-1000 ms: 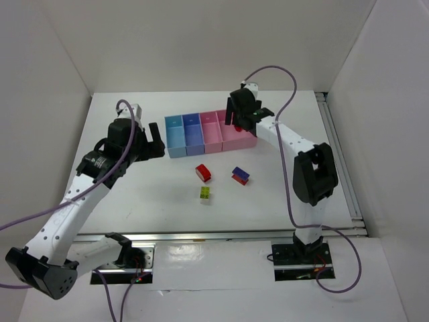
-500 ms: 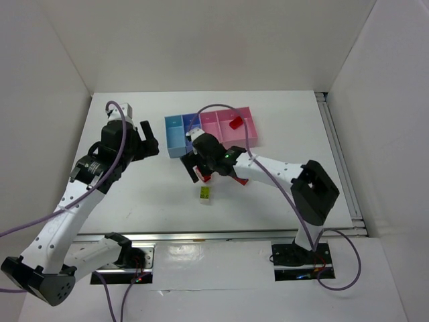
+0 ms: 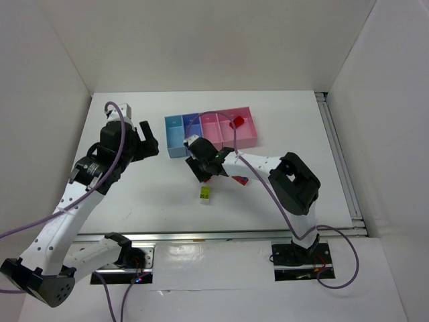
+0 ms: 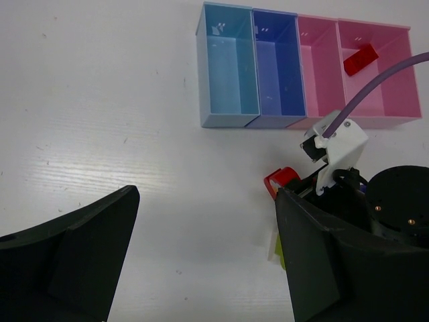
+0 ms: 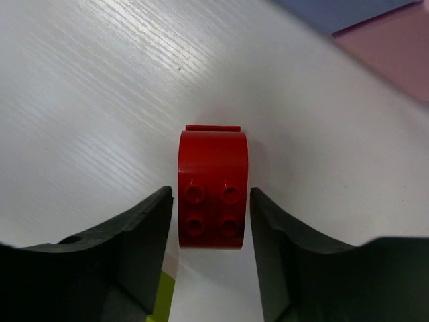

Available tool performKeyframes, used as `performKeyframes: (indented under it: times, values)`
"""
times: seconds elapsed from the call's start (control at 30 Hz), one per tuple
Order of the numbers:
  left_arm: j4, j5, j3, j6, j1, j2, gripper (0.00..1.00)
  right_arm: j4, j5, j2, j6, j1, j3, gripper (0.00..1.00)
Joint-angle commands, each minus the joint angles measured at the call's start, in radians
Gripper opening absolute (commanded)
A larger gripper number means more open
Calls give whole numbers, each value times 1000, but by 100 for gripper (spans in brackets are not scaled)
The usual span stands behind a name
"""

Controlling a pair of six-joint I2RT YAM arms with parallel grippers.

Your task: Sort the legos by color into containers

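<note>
White walls box in a white counter (image 3: 154, 201), and near its middle lies the red brick (image 5: 213, 171) that matters now: studs up, flat on the surface, just in front of the containers (image 3: 214, 131). The right claw (image 5: 210, 194) is lowered over it with 1 finger on each side. Its jaws are parted and only slivers of white show between finger and plastic, so it brackets the brick without yet pinching it. That squared-up straddle looks chosen so that closing will catch the 2 flat side faces. Its likely destination, I judge, is the wider pink bin (image 4: 385, 94) at the right end of the row of 4, where 1 other red brick (image 4: 360, 59) already lies. The light blue bin (image 4: 231, 74), periwinkle bin (image 4: 276, 67) and narrower pink bin (image 4: 316, 67) show only bare floors. Just nearer the robot than the claw sits the translucent yellow-green brick (image 3: 206, 193). The blue-and-red stacked brick (image 3: 240, 179) lies to the right, partly hidden by the right arm (image 3: 268, 164), and both wait on the counter, apart from the bins. The left claw (image 4: 206, 194) hangs gaping and holding nothing, left of the row and well apart from the bricks. That probably keeps it out of the right arm's way.
</note>
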Motion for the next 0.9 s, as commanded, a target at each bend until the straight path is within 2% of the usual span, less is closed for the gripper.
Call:
performKeyframes:
  times: [0.0, 0.1, 0.13, 0.17, 0.23, 0.3, 0.4, 0.43, 0.5, 0.53, 0.63, 0.67, 0.7, 0.73, 0.87]
  values:
    - [18, 8, -16, 6, -4, -11, 94, 35, 20, -44, 25, -1, 25, 55]
    - [18, 8, -16, 6, -4, -11, 94, 44, 20, -84, 39, -1, 12, 47]
    - [18, 18, -16, 6, -4, -2, 94, 44, 31, -93, 48, -1, -1, 41]
    - [27, 18, -16, 6, -4, -1, 94, 44, 31, -103, 57, -1, -10, 30]
    - [27, 43, -16, 15, -4, 11, 94, 35, 40, -118, 70, -1, -10, 24]
    - [37, 64, -5, 45, -4, 11, 94, 35, 28, -182, 97, -1, -19, 24]
    - [46, 190, 32, 88, -4, 20, 98, 64, -41, -312, 123, -46, -51, 24]
    - [70, 304, 41, 122, -4, 20, 98, 76, -128, -349, 143, -66, -77, 24]
    - [133, 423, 32, 157, -4, -30, 99, 139, -257, -462, 162, -143, -113, 23]
    - [177, 528, 32, 196, -4, -46, 99, 166, -408, -498, 194, -174, -152, 23]
    - [202, 693, 32, 259, 5, -55, 99, 260, -602, -606, 238, -280, -194, 23]
    - [225, 789, 32, 274, 5, -55, 99, 269, -701, -623, 248, -318, -203, 23]
    - [225, 843, 32, 291, 15, -55, 99, 269, -739, -652, 248, -333, -203, 23]
    - [234, 962, 42, 303, 15, -35, 99, 280, -798, -667, 272, -349, -203, 23]
    - [263, 1179, 72, 311, 24, 44, 99, 371, -961, -715, 335, -401, -239, 19]
